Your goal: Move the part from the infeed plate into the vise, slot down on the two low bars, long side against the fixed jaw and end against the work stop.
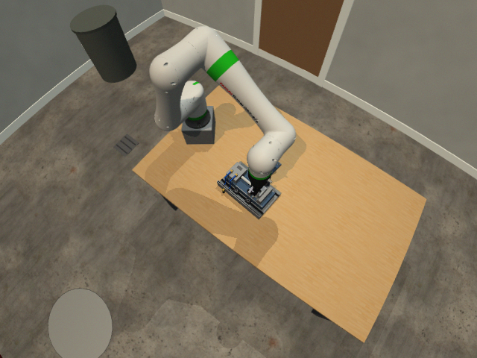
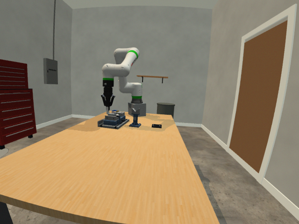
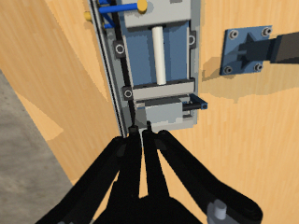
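The vise (image 3: pixel 156 70) lies on the table, with a white cylinder rod (image 3: pixel 159 53) driving the moving jaw (image 3: pixel 161 89). A light grey block, the part (image 3: pixel 161 111), lies between the jaws, next to the fixed jaw (image 3: pixel 173 123). The work stop (image 3: pixel 196 105), a dark rod with a blue tip, points in from the right end. My gripper (image 3: pixel 141 116) is shut with nothing between the fingers. Its tips stand at the part's left end, by the vise's side rail; I cannot tell if they touch. It hangs straight down over the vise (image 2: pixel 113 119) in the exterior view (image 2: pixel 107 110).
The V-block (image 2: pixel 134 119) stands on its blue base (image 3: pixel 245 50) right of the vise. The dark infeed plate (image 2: pixel 156 125) lies further right with nothing on it. The robot's base block (image 2: pixel 136 108) is behind.
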Tool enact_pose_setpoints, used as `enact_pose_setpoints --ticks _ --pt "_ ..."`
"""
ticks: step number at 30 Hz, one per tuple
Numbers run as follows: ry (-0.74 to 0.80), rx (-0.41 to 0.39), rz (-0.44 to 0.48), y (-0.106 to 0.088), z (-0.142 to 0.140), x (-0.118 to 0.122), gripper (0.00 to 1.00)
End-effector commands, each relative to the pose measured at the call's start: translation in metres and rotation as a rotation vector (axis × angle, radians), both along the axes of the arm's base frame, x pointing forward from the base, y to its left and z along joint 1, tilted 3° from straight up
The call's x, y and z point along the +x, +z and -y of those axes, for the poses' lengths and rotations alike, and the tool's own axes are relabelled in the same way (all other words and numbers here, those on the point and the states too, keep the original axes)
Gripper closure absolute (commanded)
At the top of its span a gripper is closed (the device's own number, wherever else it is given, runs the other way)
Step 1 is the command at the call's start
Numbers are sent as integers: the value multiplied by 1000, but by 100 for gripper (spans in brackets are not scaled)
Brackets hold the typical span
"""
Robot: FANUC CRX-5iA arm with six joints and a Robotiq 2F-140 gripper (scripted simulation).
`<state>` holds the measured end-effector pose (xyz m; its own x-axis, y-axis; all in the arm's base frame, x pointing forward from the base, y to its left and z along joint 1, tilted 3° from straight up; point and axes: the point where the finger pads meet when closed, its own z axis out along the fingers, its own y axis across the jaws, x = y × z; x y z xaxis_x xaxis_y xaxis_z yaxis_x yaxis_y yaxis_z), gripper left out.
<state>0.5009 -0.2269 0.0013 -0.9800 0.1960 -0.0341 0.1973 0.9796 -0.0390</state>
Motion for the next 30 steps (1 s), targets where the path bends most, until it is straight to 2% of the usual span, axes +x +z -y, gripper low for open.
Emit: enact_pose_setpoints --ticks 1,30 --pt "0 0 0 0 0 0 100" --pt "0 0 0 0 -5 1 100"
